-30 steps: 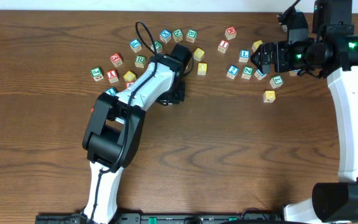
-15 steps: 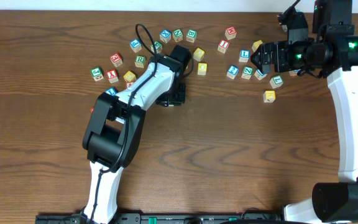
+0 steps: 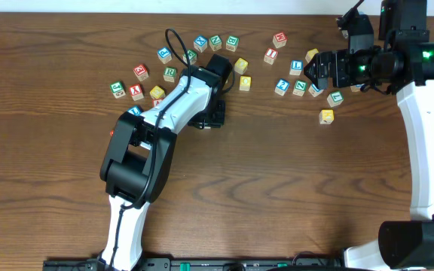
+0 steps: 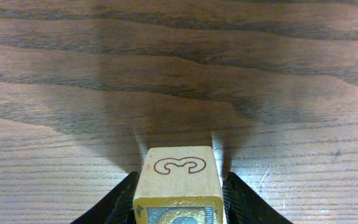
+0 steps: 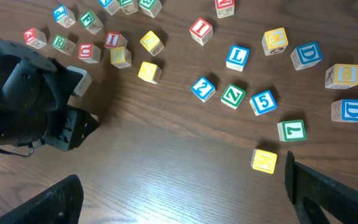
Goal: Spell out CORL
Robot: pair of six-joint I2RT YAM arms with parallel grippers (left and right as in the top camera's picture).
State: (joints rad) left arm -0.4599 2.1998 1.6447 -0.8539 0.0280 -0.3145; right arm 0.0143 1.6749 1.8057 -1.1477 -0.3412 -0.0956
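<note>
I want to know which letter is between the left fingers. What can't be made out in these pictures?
Cube between the left fingers: left wrist view, lower face cut off by the bottom edge, so its letter is unclear.
Left fingers: overhead, hidden under the left arm.
Yellow cube: overhead, marking too small to read.
Red-lettered cube: right wrist view, cut by the top edge.

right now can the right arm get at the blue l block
Probably yes. The right fingers are wide open and held high, and the blue L block sits with gaps all round; the 2 block and Z block nearby stand apart from it.
</note>
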